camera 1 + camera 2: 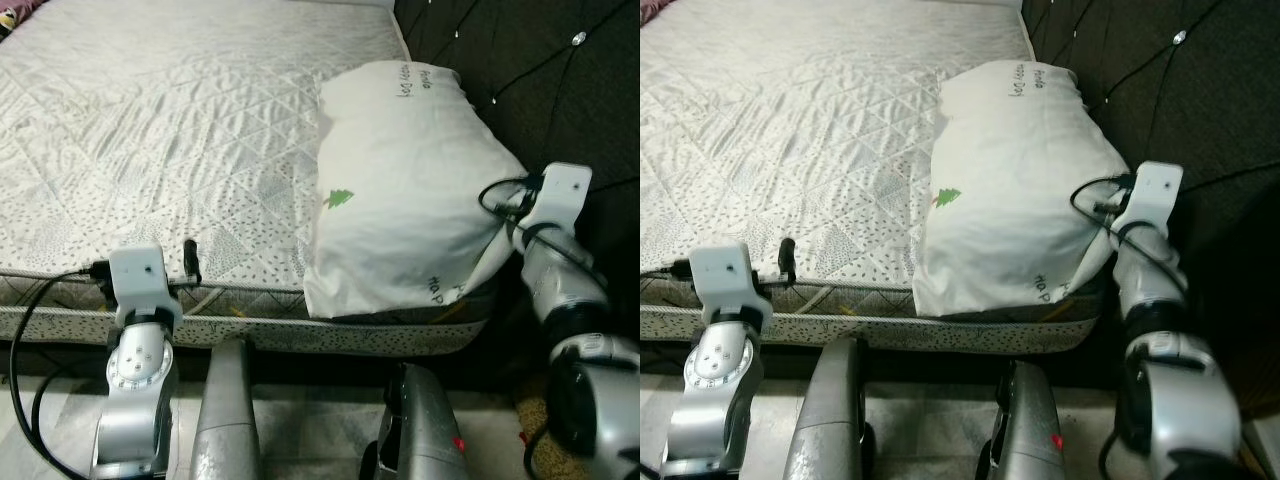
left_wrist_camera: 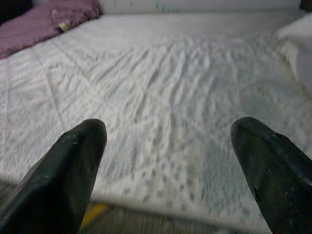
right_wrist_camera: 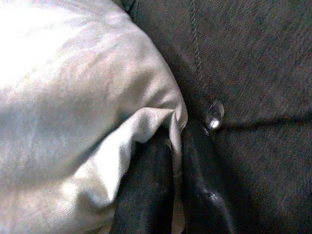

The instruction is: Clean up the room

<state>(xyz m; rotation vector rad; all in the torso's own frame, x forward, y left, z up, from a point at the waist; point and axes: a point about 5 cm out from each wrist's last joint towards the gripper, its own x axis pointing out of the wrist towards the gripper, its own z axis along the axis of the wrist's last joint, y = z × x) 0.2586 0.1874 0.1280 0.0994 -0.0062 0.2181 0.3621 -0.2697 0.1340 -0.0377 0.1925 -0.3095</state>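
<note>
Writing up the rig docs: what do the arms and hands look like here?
Both arms are silver metal with rounded joint housings. The left arm has a round disc ringed with small dots. Each wrist carries a white boxy camera block with black cables looping off it. The left hand and right hand each have two long black fingers with rounded, slightly scuffed tips.

You see a plump white pillow (image 1: pixel 400 190) lying lengthwise on the bed's right side, touching the dark tufted headboard (image 1: pixel 540 90). It carries a small green tree print and faint lettering. Its near corner overhangs the quilted mattress (image 1: pixel 150 140) edge, fabric pinched there.
</note>
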